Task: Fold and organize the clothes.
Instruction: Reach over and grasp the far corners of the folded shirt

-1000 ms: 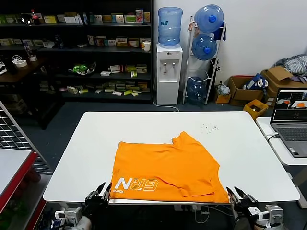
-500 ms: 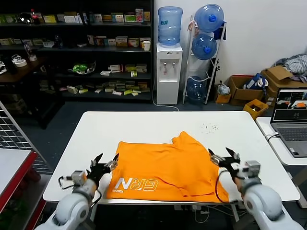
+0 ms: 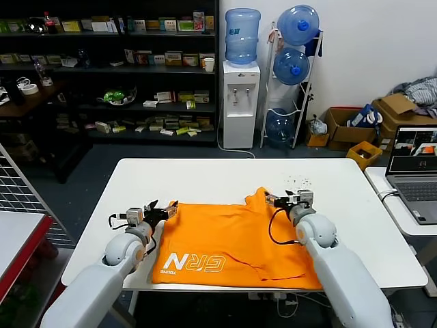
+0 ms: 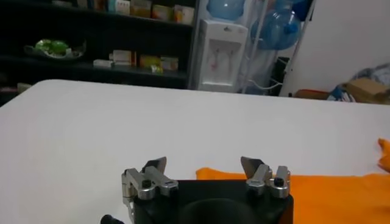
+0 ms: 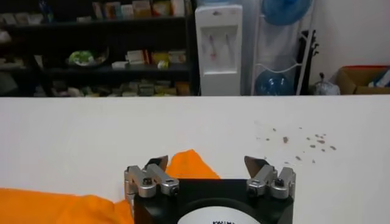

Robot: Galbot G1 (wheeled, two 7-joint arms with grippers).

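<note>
The bright orange T-shirt (image 3: 235,236) lies roughly flat on the white table (image 3: 341,205), white "GRN" lettering (image 3: 192,262) up at its near left. A folded flap peaks at its far edge (image 3: 259,195). My left gripper (image 3: 161,210) is open and empty, low over the shirt's far left corner; in the left wrist view (image 4: 203,164) the orange edge (image 4: 341,193) lies under and beside it. My right gripper (image 3: 276,200) is open and empty at the far peak; in the right wrist view (image 5: 206,163) the orange tip (image 5: 190,166) sits between the fingers.
A laptop (image 3: 415,172) stands on a side table at the right. Dark specks (image 3: 298,182) mark the table's far right. A wire rack (image 3: 20,198) stands at the left. A water dispenser (image 3: 241,102), shelves and cardboard boxes with a grey cloth heap (image 3: 418,91) are behind.
Both arms have come up from below the table's near edge and forward along the shirt's sides to its far corners. The shirt's right side looks slightly shifted.
</note>
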